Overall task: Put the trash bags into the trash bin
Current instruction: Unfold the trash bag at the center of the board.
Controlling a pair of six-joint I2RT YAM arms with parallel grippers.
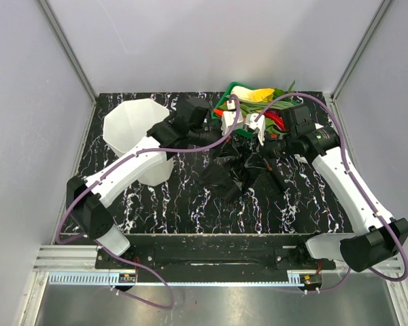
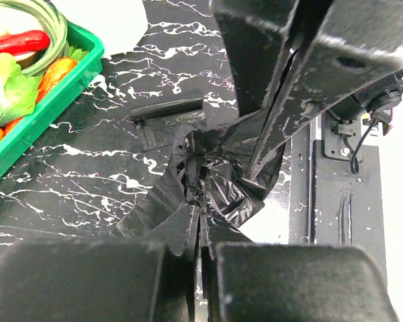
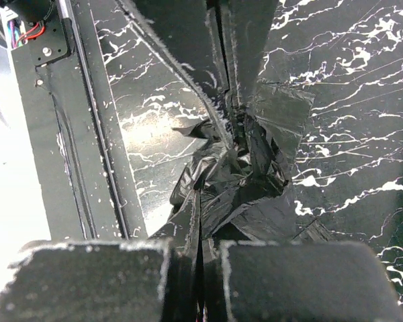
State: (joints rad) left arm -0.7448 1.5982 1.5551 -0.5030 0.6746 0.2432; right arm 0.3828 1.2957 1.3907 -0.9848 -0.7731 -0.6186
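A crumpled black trash bag [image 1: 243, 161] hangs bunched between my two grippers above the middle of the table. My left gripper [image 1: 226, 141] is shut on one side of its film; in the left wrist view [image 2: 201, 218] the pads pinch the bag [image 2: 221, 191]. My right gripper [image 1: 266, 151] is shut on the other side; in the right wrist view [image 3: 200, 208] the film [image 3: 235, 174] is pinched too. A flat folded black bundle [image 2: 164, 124] lies on the table below. The white faceted trash bin [image 1: 132, 132] stands at the left, beside the left arm.
A green tray [image 1: 224, 102] of vegetables stands at the back, just behind both grippers; its rim also shows in the left wrist view [image 2: 60, 87]. The black mounting rail [image 1: 211, 248] runs along the near edge. The table is black marble-patterned.
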